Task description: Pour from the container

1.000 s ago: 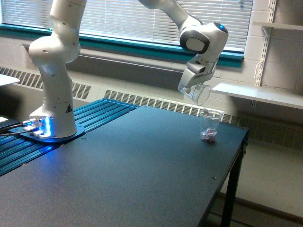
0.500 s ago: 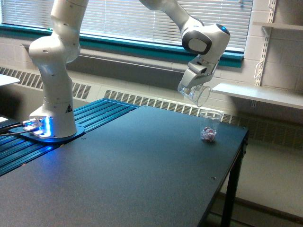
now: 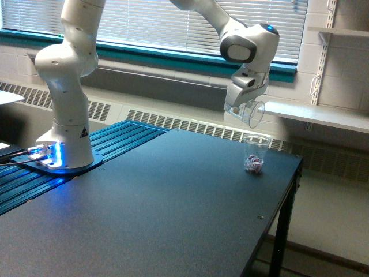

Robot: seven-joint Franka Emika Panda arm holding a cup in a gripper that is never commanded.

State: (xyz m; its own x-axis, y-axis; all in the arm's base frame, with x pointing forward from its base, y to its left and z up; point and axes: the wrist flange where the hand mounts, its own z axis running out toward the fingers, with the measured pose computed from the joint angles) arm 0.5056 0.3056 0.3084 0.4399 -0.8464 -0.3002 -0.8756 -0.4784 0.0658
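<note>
The container (image 3: 251, 113), a small clear plastic cup, is held in my gripper (image 3: 242, 108), which is shut on it. It lies tipped almost on its side, its round rim facing the exterior view's right, and it looks empty. It hangs above and slightly left of a clear tapered cup (image 3: 255, 153) that stands upright on the dark table (image 3: 144, 213) near the far right corner. Small reddish and pale pieces lie at the bottom of that standing cup.
The white arm's base (image 3: 64, 141) stands on a blue ribbed plate at the exterior view's left. A white shelf (image 3: 314, 115) runs along the wall just behind the gripper. The table's right edge (image 3: 282, 219) lies close to the standing cup.
My gripper stayed almost in place with the container, which now tilts closer to level. The standing cup has not moved.
</note>
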